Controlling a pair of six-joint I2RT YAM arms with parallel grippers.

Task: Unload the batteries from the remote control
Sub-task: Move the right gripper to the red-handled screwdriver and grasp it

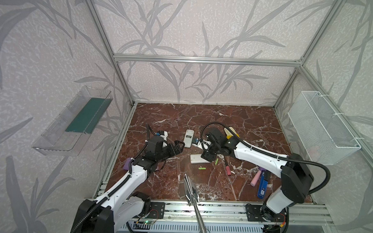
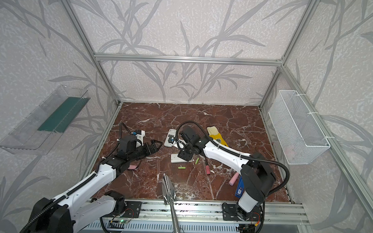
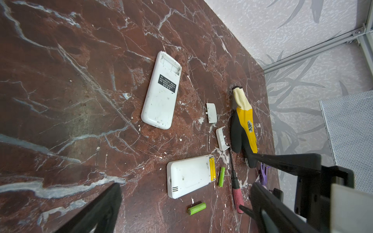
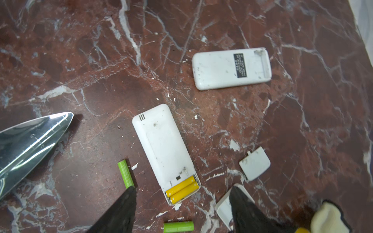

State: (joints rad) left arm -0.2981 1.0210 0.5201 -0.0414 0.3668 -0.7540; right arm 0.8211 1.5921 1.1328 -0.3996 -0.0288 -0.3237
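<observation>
Two white remotes lie face down. The one with a black label (image 1: 189, 138) (image 3: 161, 94) (image 4: 230, 68) has a bare open compartment. The other remote (image 1: 198, 159) (image 3: 189, 175) (image 4: 163, 149) holds two yellow batteries (image 4: 182, 189) (image 3: 212, 169) in its open end. Two lime green batteries (image 4: 126, 173) (image 4: 178, 226) (image 1: 216, 161) (image 1: 202, 168) lie loose beside it. My right gripper (image 4: 182, 188) (image 1: 206, 157) hangs open above that battery end, a finger on each side, holding nothing. My left gripper (image 1: 180, 146) (image 3: 186, 184) is wide open and empty, left of both remotes.
Two white compartment covers (image 4: 254, 163) (image 4: 224, 209) lie near the right gripper. A steel trowel (image 1: 191, 189) sits at the front, with a pink-handled screwdriver (image 1: 227, 168), a pink cylinder (image 1: 255, 179), a blue item (image 1: 263, 184) and a yellow glove (image 1: 229, 133) to the right. A wire basket (image 1: 321, 128) hangs on the right wall.
</observation>
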